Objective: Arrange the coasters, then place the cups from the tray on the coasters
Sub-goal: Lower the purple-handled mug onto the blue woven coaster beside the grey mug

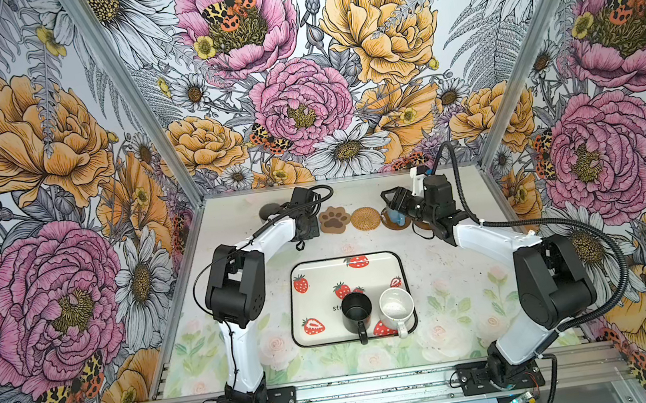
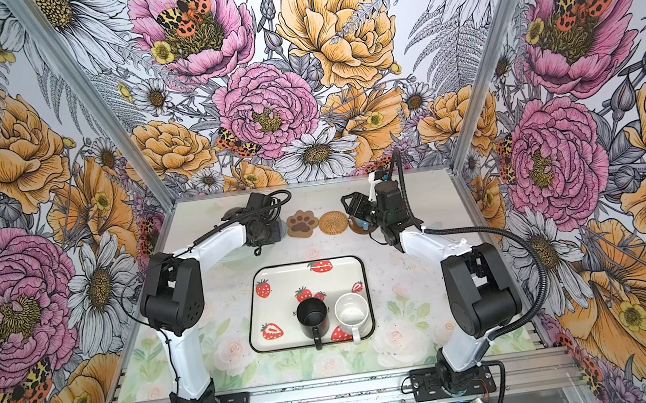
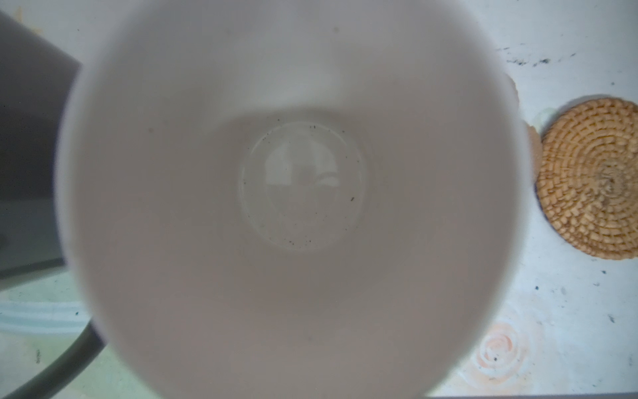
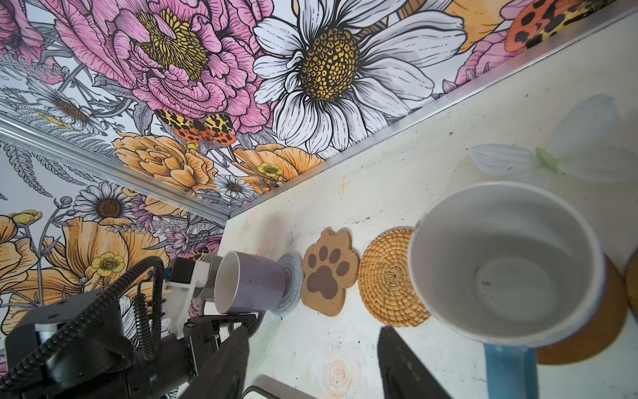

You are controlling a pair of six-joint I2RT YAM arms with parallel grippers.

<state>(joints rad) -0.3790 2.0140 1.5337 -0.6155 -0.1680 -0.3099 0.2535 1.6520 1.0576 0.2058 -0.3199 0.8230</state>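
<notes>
Lavender cup (image 4: 252, 279) in left pincer (image 4: 241, 319) stands beside paw coaster (image 4: 326, 273) edge; right pincer (image 4: 312, 331) wide.

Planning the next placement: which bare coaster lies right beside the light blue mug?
The round woven rattan coaster; the other bare one, the tan paw-shaped coaster, lies beyond it, nearer the lavender mug.
</notes>
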